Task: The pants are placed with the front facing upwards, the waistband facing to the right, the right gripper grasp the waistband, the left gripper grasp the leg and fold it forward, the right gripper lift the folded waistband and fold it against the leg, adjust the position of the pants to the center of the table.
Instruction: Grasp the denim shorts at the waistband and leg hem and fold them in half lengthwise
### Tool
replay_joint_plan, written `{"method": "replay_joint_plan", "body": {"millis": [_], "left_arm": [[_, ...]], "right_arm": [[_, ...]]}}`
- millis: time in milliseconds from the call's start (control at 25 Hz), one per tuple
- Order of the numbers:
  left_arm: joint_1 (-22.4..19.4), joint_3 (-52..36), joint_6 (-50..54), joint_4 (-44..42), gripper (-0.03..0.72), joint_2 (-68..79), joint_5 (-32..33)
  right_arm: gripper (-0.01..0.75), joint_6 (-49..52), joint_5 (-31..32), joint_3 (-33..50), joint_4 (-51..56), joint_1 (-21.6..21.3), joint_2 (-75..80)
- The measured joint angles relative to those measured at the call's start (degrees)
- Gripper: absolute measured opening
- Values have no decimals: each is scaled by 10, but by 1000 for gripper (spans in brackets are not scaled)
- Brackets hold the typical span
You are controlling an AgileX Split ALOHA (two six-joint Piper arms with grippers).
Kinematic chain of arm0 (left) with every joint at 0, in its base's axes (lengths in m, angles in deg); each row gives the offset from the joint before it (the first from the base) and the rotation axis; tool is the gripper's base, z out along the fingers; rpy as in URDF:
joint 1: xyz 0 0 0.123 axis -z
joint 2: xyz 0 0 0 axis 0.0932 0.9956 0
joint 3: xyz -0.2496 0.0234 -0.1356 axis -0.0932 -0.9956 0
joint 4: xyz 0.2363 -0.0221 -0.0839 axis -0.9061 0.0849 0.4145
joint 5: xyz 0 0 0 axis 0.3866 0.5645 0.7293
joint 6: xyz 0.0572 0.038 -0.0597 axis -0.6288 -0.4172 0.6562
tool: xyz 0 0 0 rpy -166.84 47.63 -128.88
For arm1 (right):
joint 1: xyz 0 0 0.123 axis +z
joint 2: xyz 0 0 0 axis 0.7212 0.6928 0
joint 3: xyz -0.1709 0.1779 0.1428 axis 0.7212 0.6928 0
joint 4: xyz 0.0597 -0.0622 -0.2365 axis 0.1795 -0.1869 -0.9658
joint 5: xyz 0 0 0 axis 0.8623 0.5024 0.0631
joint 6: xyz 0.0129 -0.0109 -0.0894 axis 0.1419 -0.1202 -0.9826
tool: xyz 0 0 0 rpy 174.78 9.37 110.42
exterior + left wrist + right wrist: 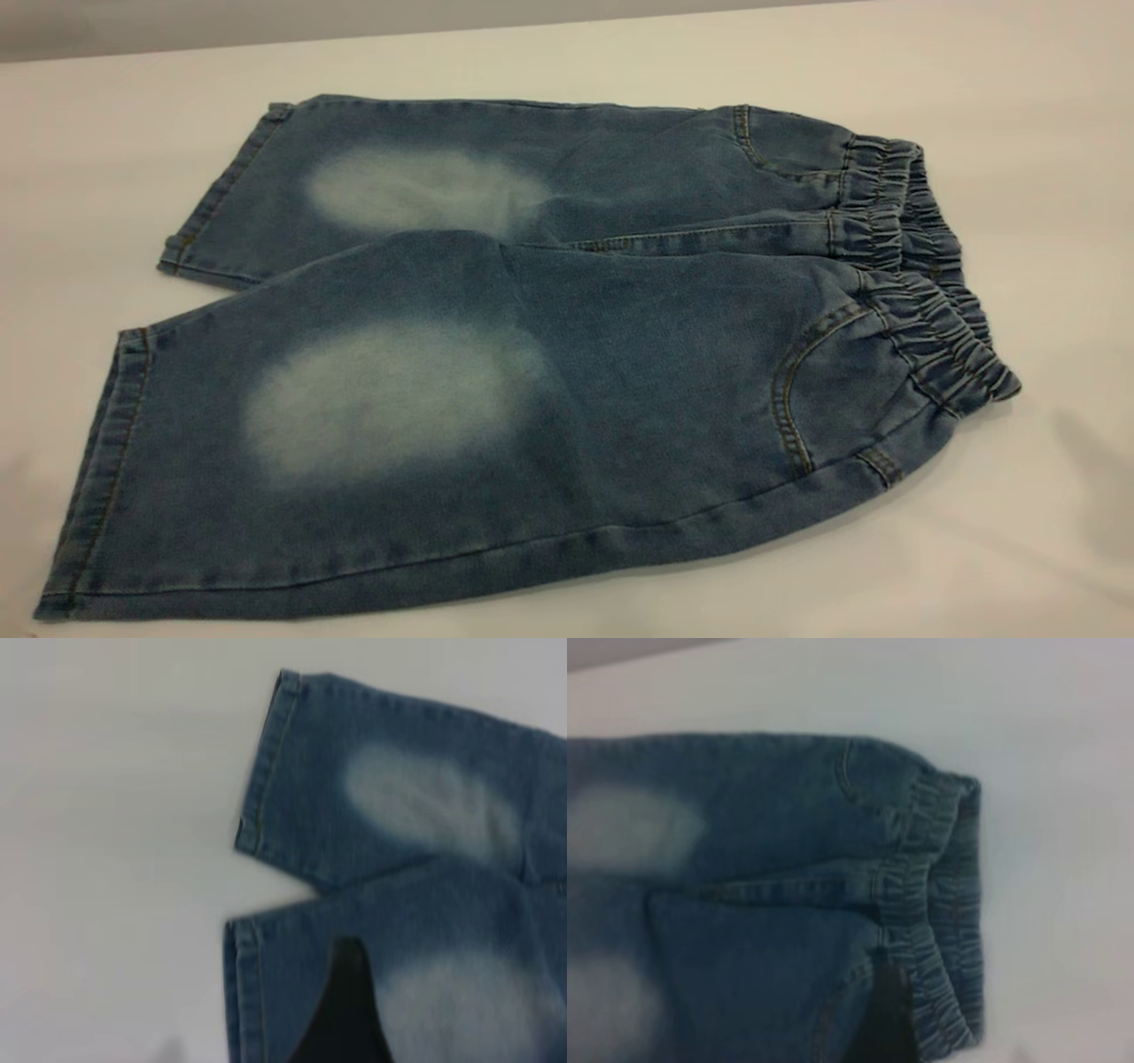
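Neither gripper shows in the exterior view, which takes in only the pants [532,354] lying flat and front-up on the table [1019,133]. Relative to the pants, the waistband [921,266] forms the right end, gathered and ruffled, and the two leg hems form the left end. Each leg carries a pale faded knee patch, and curved front pockets with orange-tan stitching sit just beside the waistband. White table surface surrounds the pants on all sides that can be seen.

From the left wrist, the left gripper [344,1010] appears only as a dark tapered finger in front of the nearer leg of the pants [416,815], close to its hem. Whether its fingers are apart or together cannot be told, and nothing is seen held. The two hems lie apart with bare table [106,859] between and beyond them.

From the right wrist, the right gripper [884,1014] is likewise one dark shape, in front of the pants [744,868] just beside the waistband [943,904]. Its opening cannot be told either. Table [1063,815] lies past the waistband.
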Motion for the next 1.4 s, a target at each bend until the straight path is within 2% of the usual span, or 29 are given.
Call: {"method": "replay_joint_plan", "body": {"millis": [360, 560, 760, 1200, 1400], "left_arm": [[0, 0, -18, 2, 540, 128, -104], [0, 0, -17, 6, 540, 184, -160], [0, 0, -15, 6, 540, 205, -164], [0, 0, -15, 6, 540, 205, -168], [0, 0, -15, 6, 540, 205, -168]], "right_arm": [[584, -33, -46, 0, 10, 0, 140], [584, -77, -63, 0, 50, 0, 220], [584, -122, -109, 0, 101, 0, 282], [584, -167, -117, 0, 145, -1, 432], [582, -220, -108, 0, 197, -1, 474]]}}
